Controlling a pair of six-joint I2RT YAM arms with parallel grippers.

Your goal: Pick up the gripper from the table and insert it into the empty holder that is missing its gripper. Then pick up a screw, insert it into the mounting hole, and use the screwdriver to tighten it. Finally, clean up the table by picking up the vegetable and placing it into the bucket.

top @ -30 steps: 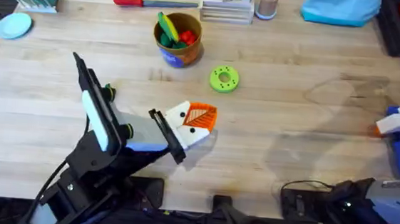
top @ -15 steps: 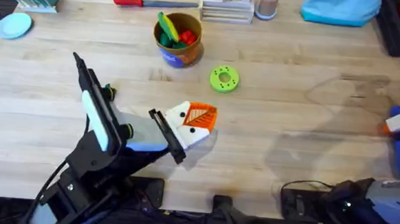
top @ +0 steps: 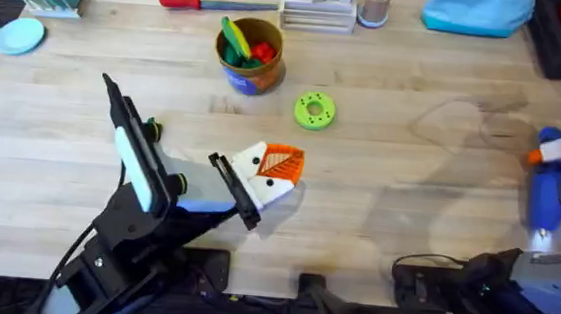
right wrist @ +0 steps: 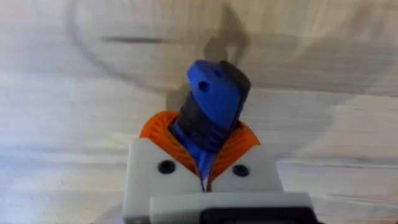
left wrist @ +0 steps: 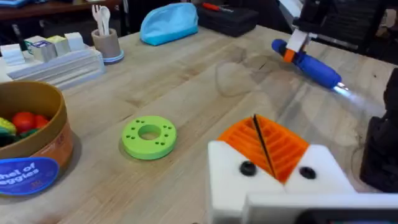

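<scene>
Right gripper (right wrist: pixel 202 163) around screwdriver (right wrist: pixel 211 102), bit hidden.

My overhead looks down on the whole tabletop (top: pixel 379 185); left wrist sits low, sharing the screwdriver (top: pixel 546 195).

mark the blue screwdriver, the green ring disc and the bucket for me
blue screwdriver (top: pixel 546 195): overhead view, middle of its blue body, held by the right gripper (right wrist: pixel 204 163).
green ring disc (left wrist: pixel 149 137): left wrist view, flat top face beside the centre hole.
bucket (top: pixel 255 76): overhead view, blue outer side below the tan rim.
</scene>
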